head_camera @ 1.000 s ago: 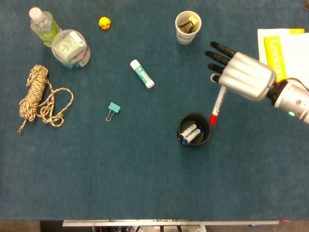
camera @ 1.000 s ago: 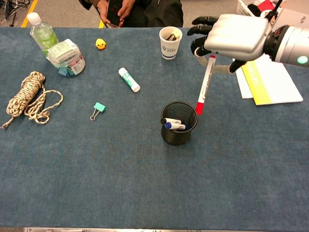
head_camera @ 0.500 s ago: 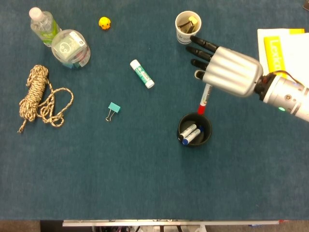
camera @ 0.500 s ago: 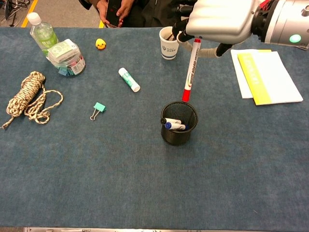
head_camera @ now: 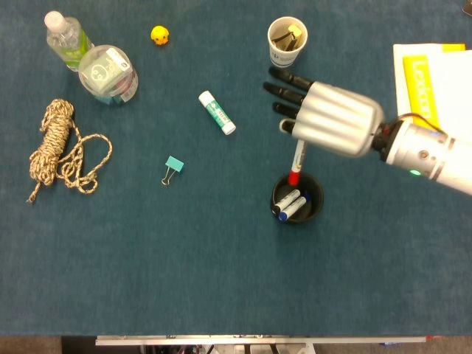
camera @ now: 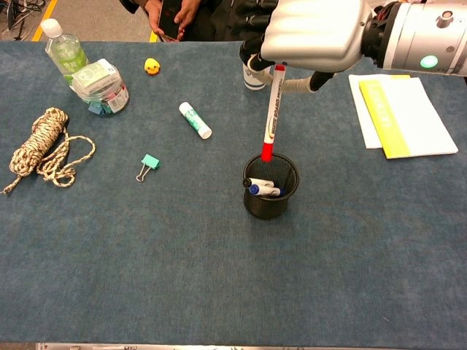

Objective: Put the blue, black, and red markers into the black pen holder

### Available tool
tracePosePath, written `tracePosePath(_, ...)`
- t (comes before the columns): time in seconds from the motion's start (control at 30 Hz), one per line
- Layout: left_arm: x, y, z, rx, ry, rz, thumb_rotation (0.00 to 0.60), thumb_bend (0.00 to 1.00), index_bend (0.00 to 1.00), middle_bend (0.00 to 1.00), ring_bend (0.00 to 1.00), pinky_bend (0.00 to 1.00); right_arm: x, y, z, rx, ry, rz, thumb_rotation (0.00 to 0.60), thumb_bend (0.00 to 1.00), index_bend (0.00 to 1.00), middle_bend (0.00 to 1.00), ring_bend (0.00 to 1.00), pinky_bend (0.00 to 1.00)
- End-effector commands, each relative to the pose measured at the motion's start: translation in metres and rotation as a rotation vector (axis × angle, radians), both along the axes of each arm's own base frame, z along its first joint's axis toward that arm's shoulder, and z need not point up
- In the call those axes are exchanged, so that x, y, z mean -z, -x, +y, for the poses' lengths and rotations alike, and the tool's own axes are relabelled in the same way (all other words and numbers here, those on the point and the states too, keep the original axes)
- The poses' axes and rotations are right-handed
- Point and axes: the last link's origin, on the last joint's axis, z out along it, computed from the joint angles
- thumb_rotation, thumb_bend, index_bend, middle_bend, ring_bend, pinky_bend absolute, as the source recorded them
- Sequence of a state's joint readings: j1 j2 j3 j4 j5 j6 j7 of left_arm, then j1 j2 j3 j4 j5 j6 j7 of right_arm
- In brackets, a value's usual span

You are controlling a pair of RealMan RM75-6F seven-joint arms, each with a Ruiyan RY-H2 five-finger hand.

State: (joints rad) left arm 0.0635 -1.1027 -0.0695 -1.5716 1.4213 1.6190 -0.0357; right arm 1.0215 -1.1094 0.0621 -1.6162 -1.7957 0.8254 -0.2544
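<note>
The right hand (camera: 314,33) grips the red marker (camera: 271,117) by its upper end, holding it nearly upright with the red cap pointing down, the cap tip just at the rim of the black pen holder (camera: 271,198). Two markers, one blue-capped (camera: 264,190) and one black-capped (camera: 258,182), lie inside the holder, which stands on the blue surface (camera: 219,277). Elsewhere on the surface are a paper cup (head_camera: 287,41), a glue stick (head_camera: 217,112), a teal binder clip (head_camera: 172,167) and a coil of rope (head_camera: 60,151); the left hand appears in neither view.
</note>
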Motion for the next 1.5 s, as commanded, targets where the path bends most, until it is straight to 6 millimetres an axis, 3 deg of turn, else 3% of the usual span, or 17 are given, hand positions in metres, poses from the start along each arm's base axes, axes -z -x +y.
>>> tracePosePath(0.03, -0.001, 0.001, -0.001, -0.006, -0.002, 0.000, 0.600, 0.47, 0.26, 0.31, 0.28, 0.13, 0.009, -0.001, 0.003, -0.005, -0.024, 0.008, 0.600, 0.36, 0.57, 0.34, 0.10, 0.00)
tracePosePath(0.23, -0.001, 0.003, -0.002, -0.012, 0.002, -0.001, 0.600, 0.47, 0.26, 0.31, 0.28, 0.13, 0.029, -0.002, 0.010, -0.053, -0.052, 0.051, 0.600, 0.36, 0.57, 0.34, 0.10, 0.00)
tracePosePath(0.57, 0.000, 0.005, -0.002, -0.017, 0.005, -0.003, 0.600, 0.47, 0.26, 0.31, 0.28, 0.13, 0.040, 0.000, 0.021, -0.082, -0.082, 0.066, 0.600, 0.36, 0.57, 0.33, 0.10, 0.00)
tracePosePath(0.67, 0.000, 0.005, -0.002, -0.016, 0.005, -0.003, 0.600, 0.47, 0.26, 0.31, 0.28, 0.13, 0.042, 0.000, 0.025, -0.082, -0.093, 0.049, 0.600, 0.36, 0.47, 0.31, 0.10, 0.00)
tracePosePath(0.83, -0.001, 0.005, -0.001, -0.018, 0.006, -0.001, 0.600, 0.47, 0.26, 0.31, 0.28, 0.13, 0.042, 0.001, 0.028, -0.071, -0.102, 0.025, 0.600, 0.36, 0.17, 0.24, 0.07, 0.00)
tracePosePath(1.0, -0.001, 0.005, -0.001, -0.019, 0.006, 0.001, 0.600, 0.47, 0.26, 0.31, 0.28, 0.13, 0.041, 0.005, 0.030, -0.067, -0.100, 0.013, 0.600, 0.35, 0.05, 0.21, 0.04, 0.00)
tracePosePath(1.27, -0.002, 0.002, 0.004, -0.004, 0.007, 0.007, 0.600, 0.47, 0.26, 0.31, 0.28, 0.13, 0.016, 0.025, 0.017, 0.064, -0.005, -0.056, 0.600, 0.35, 0.08, 0.22, 0.05, 0.00)
tracePosePath(1.5, -0.003, -0.001, 0.012, 0.022, 0.003, 0.012, 0.600, 0.47, 0.26, 0.31, 0.28, 0.13, -0.018, 0.066, 0.013, 0.289, 0.108, -0.143, 0.600, 0.36, 0.32, 0.32, 0.17, 0.15)
